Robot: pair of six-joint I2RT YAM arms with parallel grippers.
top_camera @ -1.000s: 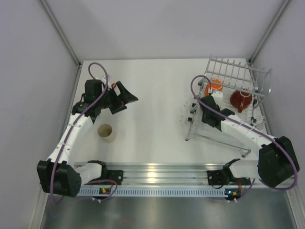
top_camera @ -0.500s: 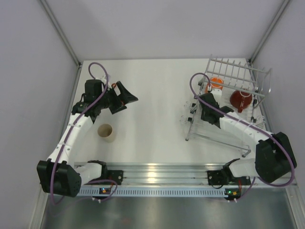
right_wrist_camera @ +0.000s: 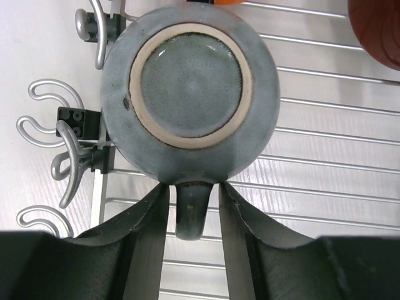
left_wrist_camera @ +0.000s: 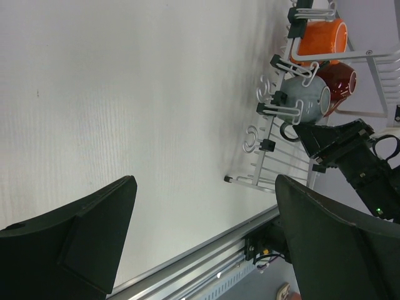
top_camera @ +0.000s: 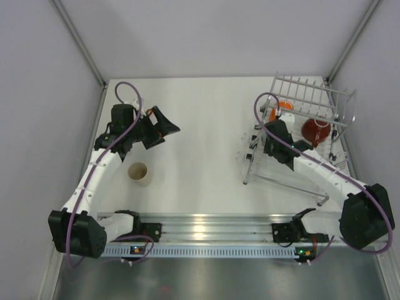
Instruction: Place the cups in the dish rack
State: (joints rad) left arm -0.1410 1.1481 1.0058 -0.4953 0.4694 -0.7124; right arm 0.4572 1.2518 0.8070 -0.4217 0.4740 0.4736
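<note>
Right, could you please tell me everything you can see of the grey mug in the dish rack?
The grey mug looks like speckled glazed ceramic. It is upside down in the dish rack, beside the edge hooks, showing a round base with a bare cream foot ring. Its handle lies between the fingers of the right end effector; whether they grip it is unclear.

No readable text, labels, brands or numbers on anything in view.

A robotics lab cell: white bench (top_camera: 200, 125) boxed by plain grey panels (top_camera: 219, 37) on aluminium posts (top_camera: 78, 40), two cabled arms (top_camera: 94, 175) bolted to a metal rail (top_camera: 212, 224).
</note>
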